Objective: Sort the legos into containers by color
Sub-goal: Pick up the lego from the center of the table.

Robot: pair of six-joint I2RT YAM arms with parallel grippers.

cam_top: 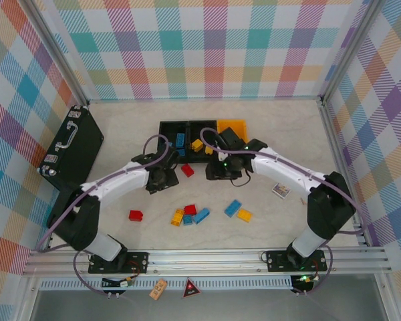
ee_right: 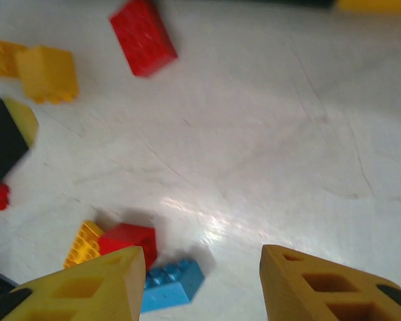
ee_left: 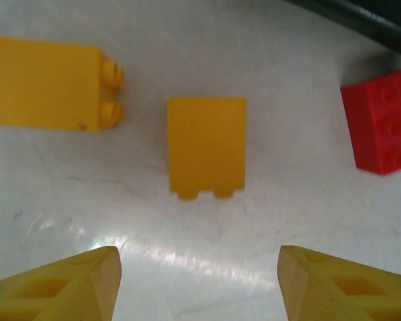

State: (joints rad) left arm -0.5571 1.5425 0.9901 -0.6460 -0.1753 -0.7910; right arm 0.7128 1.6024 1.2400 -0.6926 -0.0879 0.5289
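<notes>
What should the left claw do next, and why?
Probably ease forward and down over the yellow brick just ahead, then close on it. The left claw is open and empty, and that brick sits almost centred in front of it, apart from the other yellow brick and the red brick, so it looks like the easiest pick.

This looks like a robotics lab cell: the worktop (cam_top: 281, 140) is boxed in on three sides by plaid cloth screens (cam_top: 207, 47) on aluminium posts (cam_top: 326, 127). Along the worktop's near edge, a metal rail (cam_top: 207, 257) carries a bolted left arm (cam_top: 120, 182) and right arm (cam_top: 287, 170), with cables (cam_top: 57, 224) trailing.
</notes>
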